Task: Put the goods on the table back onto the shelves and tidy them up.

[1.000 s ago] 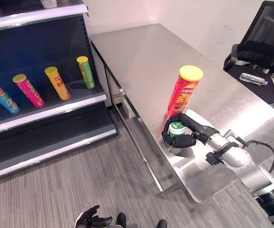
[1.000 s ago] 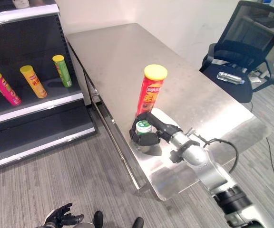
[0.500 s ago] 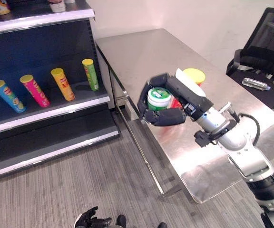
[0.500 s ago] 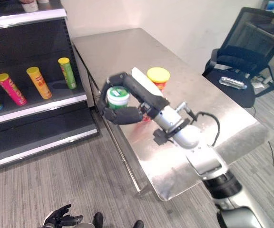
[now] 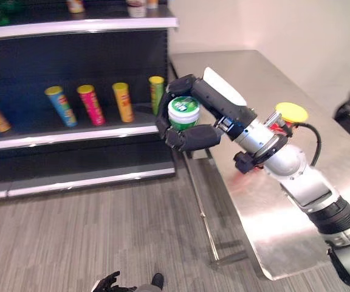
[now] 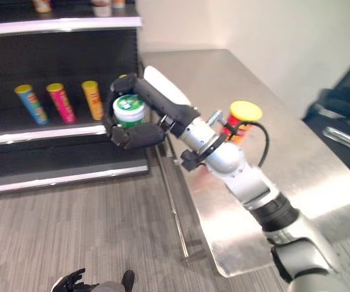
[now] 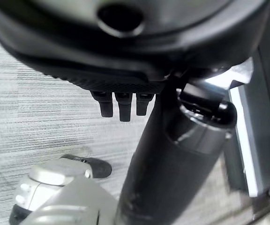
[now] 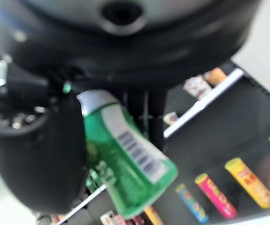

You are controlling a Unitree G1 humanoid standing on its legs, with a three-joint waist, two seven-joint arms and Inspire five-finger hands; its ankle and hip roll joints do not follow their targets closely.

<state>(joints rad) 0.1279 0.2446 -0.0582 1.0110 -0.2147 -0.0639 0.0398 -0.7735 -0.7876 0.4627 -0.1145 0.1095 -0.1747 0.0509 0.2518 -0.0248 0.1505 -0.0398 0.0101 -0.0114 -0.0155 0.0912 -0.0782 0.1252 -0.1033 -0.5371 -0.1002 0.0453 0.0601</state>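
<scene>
The right hand (image 5: 190, 121) holds the green jar (image 5: 183, 112), fingers curled around its far side and thumb on the near side. The jar's long axis runs across the fingers, white lid toward the camera. The left hand (image 5: 105, 283) hangs low, fingers loosely spread.

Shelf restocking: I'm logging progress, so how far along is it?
Done: several tubes already stand on the shelf. In hand: the right robot hand grips a green jar, held in the air in front of the shelf. Left: placing that jar, then the red tube on the table. The left robot hand hangs low.
</scene>
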